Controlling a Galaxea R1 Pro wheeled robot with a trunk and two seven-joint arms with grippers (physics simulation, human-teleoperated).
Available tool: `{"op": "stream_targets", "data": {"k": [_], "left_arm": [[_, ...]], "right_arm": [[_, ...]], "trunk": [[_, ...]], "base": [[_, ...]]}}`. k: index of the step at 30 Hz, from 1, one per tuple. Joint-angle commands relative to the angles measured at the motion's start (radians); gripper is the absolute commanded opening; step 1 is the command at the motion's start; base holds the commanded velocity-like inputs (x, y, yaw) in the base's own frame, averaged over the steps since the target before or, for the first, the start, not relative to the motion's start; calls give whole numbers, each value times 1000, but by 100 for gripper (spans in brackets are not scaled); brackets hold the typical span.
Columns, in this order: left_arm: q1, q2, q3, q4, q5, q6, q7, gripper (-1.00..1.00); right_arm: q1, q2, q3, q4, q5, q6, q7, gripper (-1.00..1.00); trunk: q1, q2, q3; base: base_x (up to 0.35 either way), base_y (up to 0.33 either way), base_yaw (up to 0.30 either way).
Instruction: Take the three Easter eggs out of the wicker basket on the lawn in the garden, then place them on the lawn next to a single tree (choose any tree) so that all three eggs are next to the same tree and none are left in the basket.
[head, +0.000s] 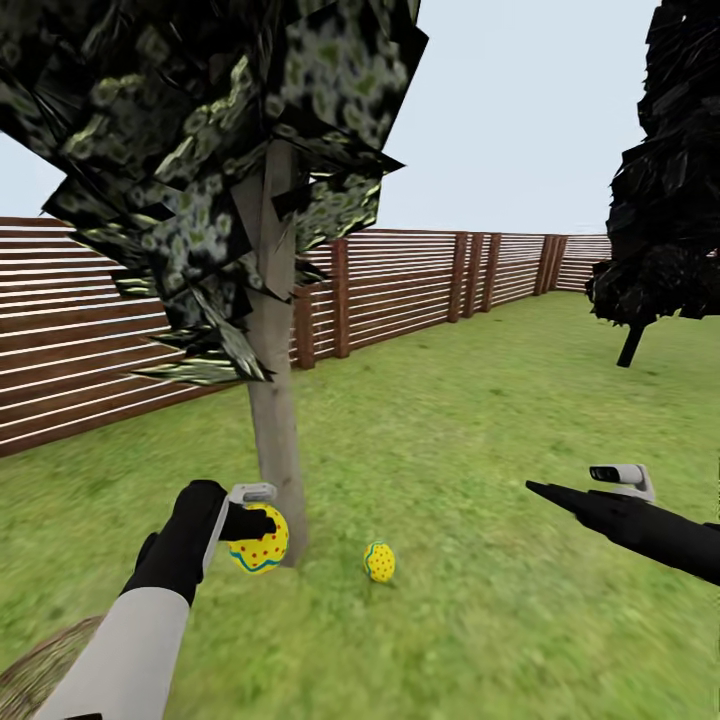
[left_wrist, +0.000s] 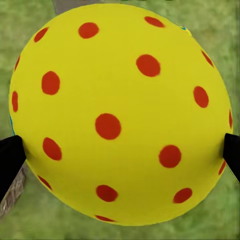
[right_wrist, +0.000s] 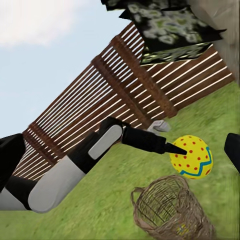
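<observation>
— While the tree (head: 275, 400) stands this close, where should the left gripper (head: 250, 522), clamped on a dotted egg (head: 260, 540), release?
— Low over the lawn (head: 480, 420) by the trunk, near the lying egg (head: 380, 561); the right gripper's (head: 545, 490) opening I cannot tell

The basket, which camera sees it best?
The right wrist view: the wicker basket shows nearly whole there, woven sides and open rim, on the lawn. The head view catches just a corner of it behind the left arm.
</observation>
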Motion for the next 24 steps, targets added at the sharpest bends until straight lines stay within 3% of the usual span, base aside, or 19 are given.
{"op": "stream_targets", "data": {"k": [1, 24], "left_arm": [[-1, -1, 4, -1, -10, 3, -10, -100], [-2, -2, 4, 23, -10, 3, -8, -100]], "right_arm": [[-1, 0, 0, 1, 1, 5, 3, 100], [-1, 0, -1, 1, -7, 5, 7, 100]], "trunk": [[0, -1, -1], [0, -1, -1]], "base": [[151, -290, 0], [186, -283, 0]]}}
